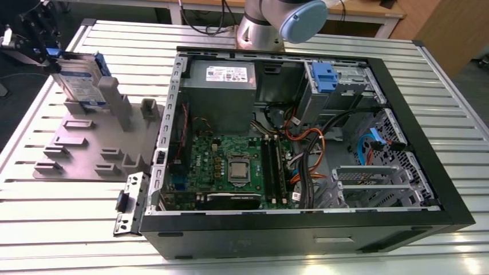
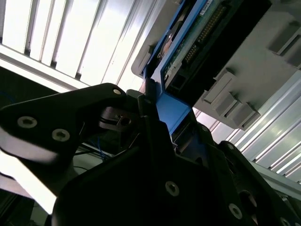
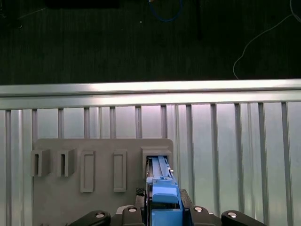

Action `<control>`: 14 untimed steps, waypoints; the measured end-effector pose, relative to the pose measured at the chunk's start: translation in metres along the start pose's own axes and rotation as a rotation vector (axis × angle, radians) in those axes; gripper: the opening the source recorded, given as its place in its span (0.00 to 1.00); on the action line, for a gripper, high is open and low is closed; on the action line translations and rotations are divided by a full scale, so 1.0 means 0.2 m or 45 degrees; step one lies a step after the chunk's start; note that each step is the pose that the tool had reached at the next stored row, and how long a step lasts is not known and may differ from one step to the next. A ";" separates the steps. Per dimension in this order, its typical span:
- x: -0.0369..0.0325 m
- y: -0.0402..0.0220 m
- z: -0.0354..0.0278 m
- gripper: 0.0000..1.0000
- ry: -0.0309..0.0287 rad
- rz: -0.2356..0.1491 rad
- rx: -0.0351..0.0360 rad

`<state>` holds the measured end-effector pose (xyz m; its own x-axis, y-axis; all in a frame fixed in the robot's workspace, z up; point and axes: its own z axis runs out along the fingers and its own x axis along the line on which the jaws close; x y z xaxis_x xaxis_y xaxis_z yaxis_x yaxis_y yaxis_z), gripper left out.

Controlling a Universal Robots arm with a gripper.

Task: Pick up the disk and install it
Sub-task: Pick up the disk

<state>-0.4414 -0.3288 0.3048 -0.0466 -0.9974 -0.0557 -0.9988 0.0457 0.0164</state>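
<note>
A slatted metal table (image 1: 458, 86) carries everything, and most of it is taken by an open computer case (image 1: 306, 235), which lies well apart from the gripper (image 1: 50, 54), towards the exterior view's right. Inside the case, far from the tool, are a grey power supply (image 1: 221, 74) with a white sticker and a green motherboard (image 1: 229, 166). The arm's base (image 1: 264, 26) stands behind the case. Directly below the gripper sits a flat grey holder (image 1: 84, 143) with a row of upright slots (image 3: 87, 169). The disk (image 1: 77, 77) stands on edge in the holder's end slot, its label facing the exterior view's camera. In the first wrist view the disk (image 3: 160, 169) runs straight out from between the fingers. The gripper (image 3: 162, 209) is closed on the blue frame at the disk's upper end, one black finger on each side. In the second wrist view a finger (image 2: 146, 96) presses against the frame's edge. A small blue clip (image 1: 324, 77) sits in the case's far drive bay.
</note>
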 end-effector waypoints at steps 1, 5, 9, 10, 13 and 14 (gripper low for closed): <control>0.000 0.000 -0.006 0.36 0.0000 0.000 0.0000; -0.002 0.001 -0.032 0.36 0.0000 0.000 0.0000; -0.003 0.001 -0.060 0.36 0.0000 0.000 0.0000; -0.004 0.001 -0.066 0.36 -0.0001 0.000 0.0001; -0.005 0.002 -0.089 0.36 0.0000 0.000 0.0000; -0.005 0.002 -0.096 0.36 0.0000 0.000 0.0000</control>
<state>-0.4414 -0.3288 0.3240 -0.0466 -0.9974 -0.0557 -0.9988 0.0457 0.0164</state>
